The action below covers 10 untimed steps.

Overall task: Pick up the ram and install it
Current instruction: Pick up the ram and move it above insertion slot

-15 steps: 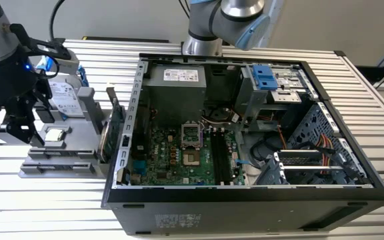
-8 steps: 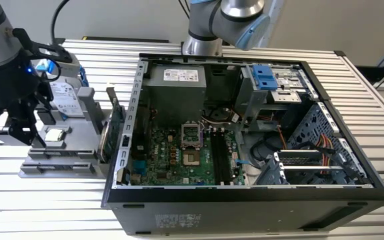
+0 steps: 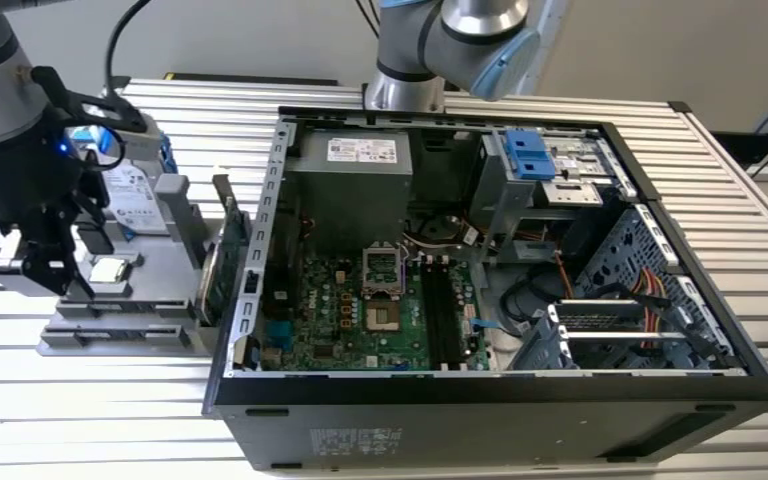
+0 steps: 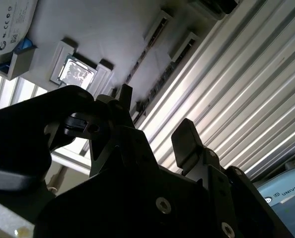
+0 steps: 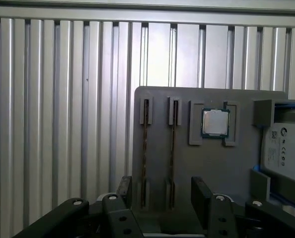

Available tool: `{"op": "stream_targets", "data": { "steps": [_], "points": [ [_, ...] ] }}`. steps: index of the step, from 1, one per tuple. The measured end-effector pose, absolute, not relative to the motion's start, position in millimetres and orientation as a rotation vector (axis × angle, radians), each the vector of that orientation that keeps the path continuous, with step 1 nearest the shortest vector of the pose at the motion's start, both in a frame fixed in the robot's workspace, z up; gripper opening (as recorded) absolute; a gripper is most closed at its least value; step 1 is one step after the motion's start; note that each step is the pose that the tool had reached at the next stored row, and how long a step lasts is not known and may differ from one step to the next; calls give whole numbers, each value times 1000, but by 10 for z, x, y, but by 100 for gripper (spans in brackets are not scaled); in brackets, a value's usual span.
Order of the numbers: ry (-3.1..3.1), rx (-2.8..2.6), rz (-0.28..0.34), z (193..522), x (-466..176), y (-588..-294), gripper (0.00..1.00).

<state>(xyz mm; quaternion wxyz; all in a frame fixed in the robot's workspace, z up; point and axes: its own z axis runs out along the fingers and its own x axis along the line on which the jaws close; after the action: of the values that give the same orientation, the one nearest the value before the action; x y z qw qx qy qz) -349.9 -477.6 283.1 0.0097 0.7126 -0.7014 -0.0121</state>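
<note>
Two slim ram sticks [image 5: 145, 148] [image 5: 173, 148] stand on edge in slots of a grey parts holder [image 5: 222, 168], seen edge-on. In the second wrist view one stick [image 4: 146, 49] shows as a thin dark line. My gripper [image 5: 162, 196] hangs open above the holder's near end, its two dark fingers [image 5: 202, 198] apart, with nothing between them. The sticks lie between the fingers' lines but below them, untouched. In the exterior view the gripper [image 3: 40, 272] is at the left, over the holder [image 3: 117, 325], beside the open computer case [image 3: 491, 250].
On the holder a square processor chip [image 5: 215, 122] sits next to a hard drive [image 5: 286, 148] in a blue frame. A green card [image 3: 224, 262] stands on edge between holder and case. The motherboard [image 3: 357, 310] has long dark slots [image 3: 444, 315]. A slatted metal table [image 3: 91, 400] carries everything.
</note>
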Motion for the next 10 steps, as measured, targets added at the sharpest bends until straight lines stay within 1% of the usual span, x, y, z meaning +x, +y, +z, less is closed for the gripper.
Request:
{"op": "stream_targets", "data": {
  "steps": [10],
  "points": [
    [-2190, 2224, -37, 2727, -3500, -4776, 100]
  ]
}}
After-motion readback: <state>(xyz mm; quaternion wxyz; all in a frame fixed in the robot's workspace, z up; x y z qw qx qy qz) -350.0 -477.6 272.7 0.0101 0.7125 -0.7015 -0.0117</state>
